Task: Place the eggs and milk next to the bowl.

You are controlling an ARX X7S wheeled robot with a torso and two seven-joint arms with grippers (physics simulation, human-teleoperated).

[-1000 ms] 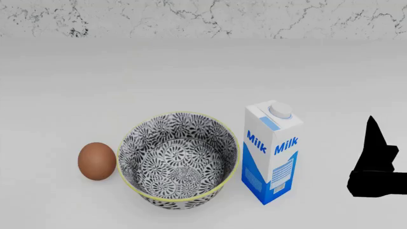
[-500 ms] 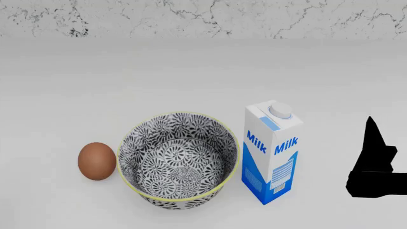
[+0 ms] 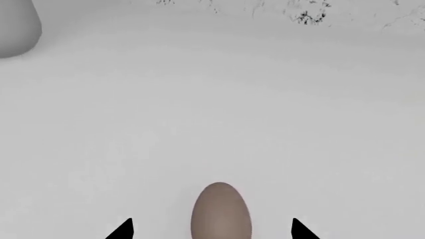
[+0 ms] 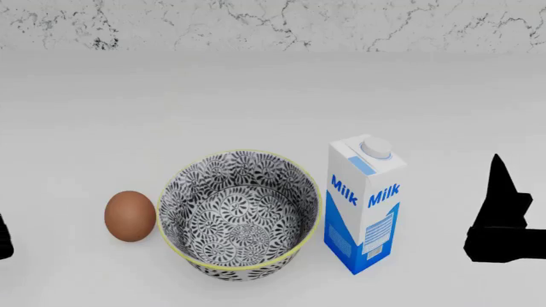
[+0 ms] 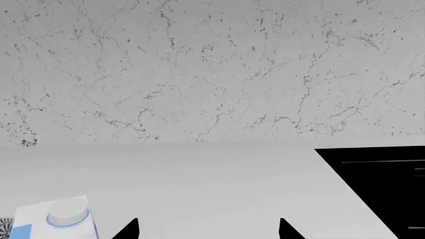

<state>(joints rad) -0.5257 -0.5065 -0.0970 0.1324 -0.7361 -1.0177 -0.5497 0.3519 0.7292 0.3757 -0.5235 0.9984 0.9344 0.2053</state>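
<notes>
Creeping into the head view's left edge now is the left gripper point(image 3: 212, 230), absent a moment ago; its fingers are spreading wide around a grey-brown egg point(image 3: 221, 210) that is lying on the white counter point(image 4: 256, 102). Nothing is sitting in the right gripper point(image 5: 208, 229), also wide apart. A reddish egg point(image 4: 130, 215) and the milk point(image 4: 364, 203) are flanking the bowl point(image 4: 241, 213), each just beside it.

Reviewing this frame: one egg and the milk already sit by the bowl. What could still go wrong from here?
The second egg lies loose between the left gripper's open fingertips; a careless close could send it rolling away. Bringing it in, the left arm might bump the egg resting beside the bowl. The right gripper hangs open near the tall milk, which a sideways knock could topple.
</notes>
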